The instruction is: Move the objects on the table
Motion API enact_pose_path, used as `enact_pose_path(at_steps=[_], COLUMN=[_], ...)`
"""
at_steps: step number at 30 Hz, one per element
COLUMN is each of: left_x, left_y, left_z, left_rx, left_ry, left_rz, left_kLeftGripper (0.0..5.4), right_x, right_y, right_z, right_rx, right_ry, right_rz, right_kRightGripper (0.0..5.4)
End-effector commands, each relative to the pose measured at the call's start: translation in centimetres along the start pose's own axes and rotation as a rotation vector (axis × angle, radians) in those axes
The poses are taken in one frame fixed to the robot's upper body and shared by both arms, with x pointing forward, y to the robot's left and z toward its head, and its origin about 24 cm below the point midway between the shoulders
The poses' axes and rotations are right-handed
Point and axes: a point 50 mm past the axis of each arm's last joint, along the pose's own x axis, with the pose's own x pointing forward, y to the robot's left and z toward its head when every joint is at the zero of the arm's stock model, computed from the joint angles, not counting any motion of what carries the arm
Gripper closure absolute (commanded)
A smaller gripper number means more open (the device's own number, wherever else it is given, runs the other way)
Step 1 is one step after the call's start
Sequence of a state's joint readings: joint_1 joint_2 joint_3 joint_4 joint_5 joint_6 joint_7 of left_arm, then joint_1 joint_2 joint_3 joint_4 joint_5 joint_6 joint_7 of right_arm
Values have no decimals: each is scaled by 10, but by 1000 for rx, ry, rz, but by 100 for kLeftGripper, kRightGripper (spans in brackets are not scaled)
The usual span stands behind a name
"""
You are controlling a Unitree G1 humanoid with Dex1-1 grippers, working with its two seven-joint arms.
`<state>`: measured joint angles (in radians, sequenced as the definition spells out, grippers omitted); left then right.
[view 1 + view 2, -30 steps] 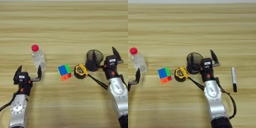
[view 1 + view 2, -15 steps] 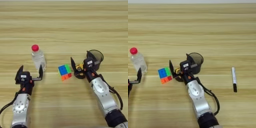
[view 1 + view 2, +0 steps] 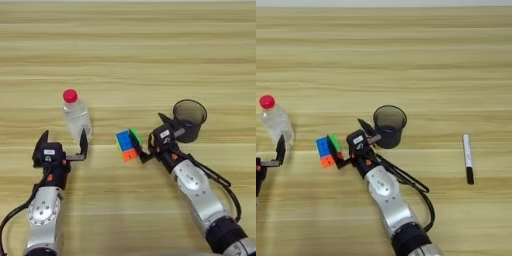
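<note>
At the left, the left gripper (image 3: 64, 146) rests low on the table (image 3: 128, 60) with its two black fingers spread apart, holding nothing; its right finger stands just beside the base of the small clear bottle (image 3: 76, 115), which stands upright with its red cap on top. Further right, near the middle, the multicoloured puzzle cube (image 3: 127, 145) sits on the wood, tilted, showing blue, green and orange faces. The right gripper (image 3: 152, 140) is right up against the cube's right side, its fingers spread, one pointing up toward the cup and the other low at the cube's lower corner; it clasps nothing. The tape measure is hidden behind this gripper. Just right of it the dark translucent cup (image 3: 189, 120) stands upright, mouth open upward. Well apart at the far right lies a marker pen (image 3: 467, 158), lengthwise, black cap toward the robot.
</note>
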<state>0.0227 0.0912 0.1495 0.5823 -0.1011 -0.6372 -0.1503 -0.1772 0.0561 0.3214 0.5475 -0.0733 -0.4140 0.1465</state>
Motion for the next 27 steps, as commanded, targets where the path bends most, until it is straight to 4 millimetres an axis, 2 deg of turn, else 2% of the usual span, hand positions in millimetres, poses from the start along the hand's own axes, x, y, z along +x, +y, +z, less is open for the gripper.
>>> enact_pose_path(at_steps=[1, 12, 27], left_x=[1, 1, 0], left_y=[-2, -1, 0], left_z=[-1, -1, -1], left_rx=[2, 6, 5], left_ry=[0, -2, -1], left_rz=[-3, 5, 6], left_kLeftGripper=[3, 3, 3], right_x=[15, 23, 24], right_y=[29, 45, 60], right_z=[12, 12, 8], right_rx=[103, 163, 182], right_ry=[-50, -40, -12], right_rz=[65, 155, 221], right_kRightGripper=[0, 0, 0])
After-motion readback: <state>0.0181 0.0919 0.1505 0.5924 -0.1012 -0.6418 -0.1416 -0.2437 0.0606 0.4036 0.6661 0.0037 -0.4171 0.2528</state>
